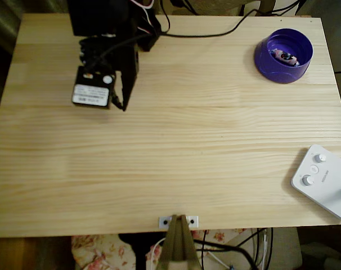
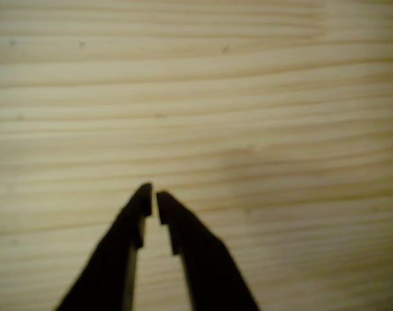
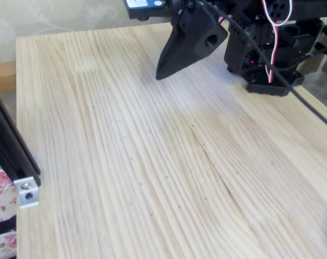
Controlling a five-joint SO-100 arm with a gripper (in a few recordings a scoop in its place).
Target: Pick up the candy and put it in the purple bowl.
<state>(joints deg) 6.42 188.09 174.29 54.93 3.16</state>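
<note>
The purple bowl [image 1: 283, 55] stands at the far right corner of the table in the overhead view. The candy [image 1: 285, 56] lies inside it, a small pinkish-white wrapped sweet. My black gripper [image 1: 123, 104] is folded back at the far left of the table, far from the bowl. In the wrist view the gripper [image 2: 152, 196] points at bare wood with its fingertips almost touching and nothing between them. The fixed view shows the gripper [image 3: 159, 75] tip hovering just above the tabletop.
A white device with knobs [image 1: 322, 180] lies at the near right edge of the table. The arm's base [image 3: 271, 48] and cables [image 1: 198, 34] sit along the far edge. A camera mount [image 1: 178, 222] is clamped at the near edge.
</note>
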